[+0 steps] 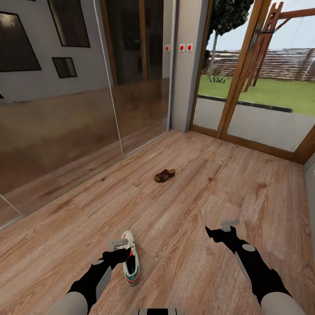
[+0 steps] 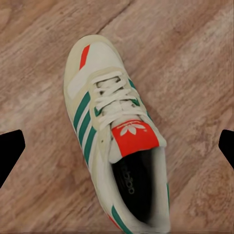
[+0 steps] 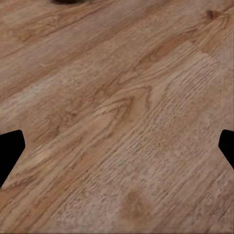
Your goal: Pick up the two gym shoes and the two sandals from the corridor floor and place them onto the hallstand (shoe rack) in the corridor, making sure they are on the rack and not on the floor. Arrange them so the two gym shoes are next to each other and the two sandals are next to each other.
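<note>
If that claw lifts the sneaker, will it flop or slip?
The gym shoe probably keeps its shape: its sole and laced upper look firm. The open collar may squash slightly. Lying flat on the corridor floor, it seems unlikely to roll.

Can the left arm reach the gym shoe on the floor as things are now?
Probably yes. The left gripper is open right above the gym shoe, its fingers spread on either side, and nothing lies between them. The shoe rests alone on the bare floor.
</note>
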Controlling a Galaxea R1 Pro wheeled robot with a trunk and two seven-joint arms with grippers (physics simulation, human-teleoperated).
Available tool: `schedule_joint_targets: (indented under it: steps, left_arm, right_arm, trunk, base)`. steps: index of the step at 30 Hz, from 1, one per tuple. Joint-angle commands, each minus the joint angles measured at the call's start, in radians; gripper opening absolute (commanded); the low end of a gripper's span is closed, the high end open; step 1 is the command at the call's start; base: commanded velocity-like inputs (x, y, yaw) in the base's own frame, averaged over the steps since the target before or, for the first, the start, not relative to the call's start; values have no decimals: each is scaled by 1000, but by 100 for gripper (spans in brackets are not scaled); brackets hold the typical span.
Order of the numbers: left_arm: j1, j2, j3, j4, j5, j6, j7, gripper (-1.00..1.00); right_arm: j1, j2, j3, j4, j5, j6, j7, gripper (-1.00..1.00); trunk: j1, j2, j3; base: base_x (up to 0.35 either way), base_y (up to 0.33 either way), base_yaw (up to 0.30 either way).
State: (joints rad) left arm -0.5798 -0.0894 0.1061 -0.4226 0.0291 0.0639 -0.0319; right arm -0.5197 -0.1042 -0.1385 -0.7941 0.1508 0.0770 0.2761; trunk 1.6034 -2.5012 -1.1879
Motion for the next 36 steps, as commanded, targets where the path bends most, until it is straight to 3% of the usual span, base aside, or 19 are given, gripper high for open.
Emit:
schedule_joint_targets:
  steps: [1,11,19,23,26,31,36]
  left_arm:
    - [0,-1,6,-2,3,7,-3,100]
    - [1,-7,8,-2,3,3,-4,100]
    - [8,-46,10,0,7,-33,10,100]
    - [12,-65,11,7,10,-124,27,100]
    - [15,-74,12,21,15,-255,51,100]
    - [14,-77,12,46,19,-318,60,100]
    - [14,-77,13,54,36,-336,63,100]
  right_arm:
    - [0,1,-4,-2,10,4,8,100]
    - [0,1,-5,-2,10,4,8,100]
    - [0,1,-5,-2,10,4,8,100]
    - [0,1,-4,-2,10,4,8,100]
    - [0,1,-4,-2,10,4,8,100]
    - [0,1,-4,-2,10,4,8,100]
    - [0,1,-3,-2,10,4,8,100]
  trunk:
    - [0,-1,-6]
    - [5,-3,-61]
    - [8,-5,-104]
    - [8,-5,-108]
    - [8,-5,-108]
    - [8,-5,-109]
    - [8,-5,-109]
  base:
    - [0,0,0]
    - [0,0,0]
    - [0,0,0]
    - [0,0,0]
    - [0,0,0]
    - [0,0,0]
    - [0,0,0]
